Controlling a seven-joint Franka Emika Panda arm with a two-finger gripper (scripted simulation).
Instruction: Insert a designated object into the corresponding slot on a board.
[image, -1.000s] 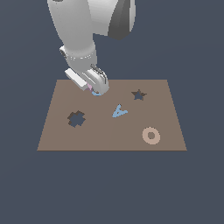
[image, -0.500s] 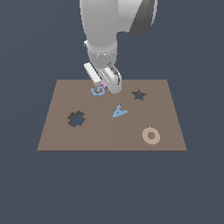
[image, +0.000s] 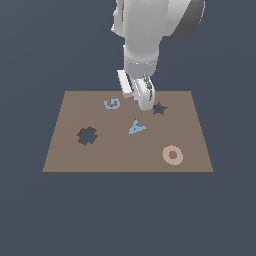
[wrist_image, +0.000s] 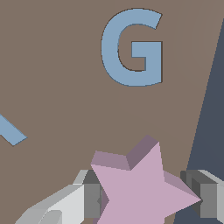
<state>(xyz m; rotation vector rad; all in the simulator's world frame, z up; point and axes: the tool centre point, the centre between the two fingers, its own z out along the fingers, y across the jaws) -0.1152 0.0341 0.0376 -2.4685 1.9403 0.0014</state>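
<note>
1. The gripper (image: 139, 98) hangs under the pale grey arm (image: 145, 35), above the far part of the board (image: 65, 150).
2. In the wrist view its 2 fingers (wrist_image: 89, 199) press against opposite sides of the pink star (wrist_image: 142, 186), so the star is clamped between them and held up off the board.
3. In the exterior view only a small pink sliver of the star (image: 133, 96) shows between the fingers; the rest is hidden by the gripper.
4. The star-shaped slot (image: 159, 108) lies on the board just beside the gripper, toward the exterior view's right. The near finger overlaps its edge in that view, and the slot holds nothing.
5. The blue G piece (image: 112, 103) lies flat on the board toward the exterior view's left of the gripper, close to the far edge. In the wrist view the G piece (wrist_image: 133, 48) sits on the brown surface beyond the held star, apart from it.
6. The blue A piece (image: 136, 128) lies nearer the middle of the board, on the near side of the gripper. A corner of a blue piece (wrist_image: 11, 131) also shows at the edge of the wrist view.
7. The dark cross-shaped cutout (image: 87, 135) is toward the exterior view's left, well apart from the gripper.
8. The tan ring (image: 172, 155) lies flat near the board's near corner on the exterior view's right.
</note>
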